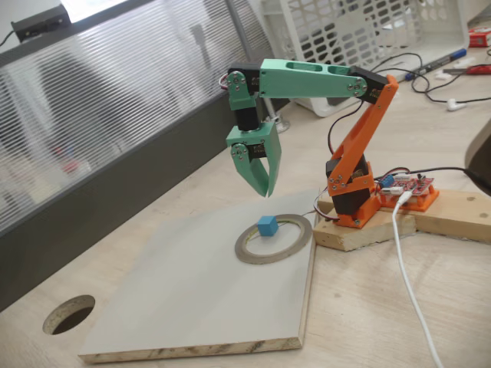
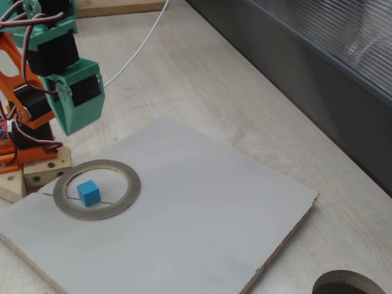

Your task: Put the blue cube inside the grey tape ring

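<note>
The blue cube [image 1: 266, 225] [image 2: 89, 192] rests flat on the board inside the grey tape ring [image 1: 253, 254] [image 2: 133, 187], a little off the ring's centre. It is free of the gripper. The green gripper [image 1: 267, 192] [image 2: 72, 130] hangs a short way above the ring with its fingers pointing down. Its tips appear to meet in a fixed view, with nothing between them.
The ring lies near a corner of a pale grey board [image 1: 192, 299] [image 2: 196, 214]. A round hole [image 1: 69, 314] [image 2: 349, 283] is cut in the wooden table beside the board. The arm's orange base stands on wooden blocks [image 1: 453, 211], with a white cable [image 1: 406, 268] trailing forward.
</note>
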You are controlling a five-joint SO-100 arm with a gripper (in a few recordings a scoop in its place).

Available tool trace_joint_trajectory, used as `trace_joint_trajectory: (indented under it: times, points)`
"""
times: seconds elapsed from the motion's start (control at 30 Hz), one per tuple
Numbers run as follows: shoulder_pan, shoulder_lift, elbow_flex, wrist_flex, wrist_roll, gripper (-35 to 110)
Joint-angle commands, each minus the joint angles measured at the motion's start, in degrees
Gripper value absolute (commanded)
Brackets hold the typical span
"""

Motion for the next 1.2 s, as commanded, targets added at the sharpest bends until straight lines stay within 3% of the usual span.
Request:
trace_joint_trajectory:
  times: [0.0, 1.17]
  points:
    - [0.35, 0.88, -0.35, -0.09, -3.96, 4]
    - [0.26, 0.7, -0.09, 0.62, -4.04, 4]
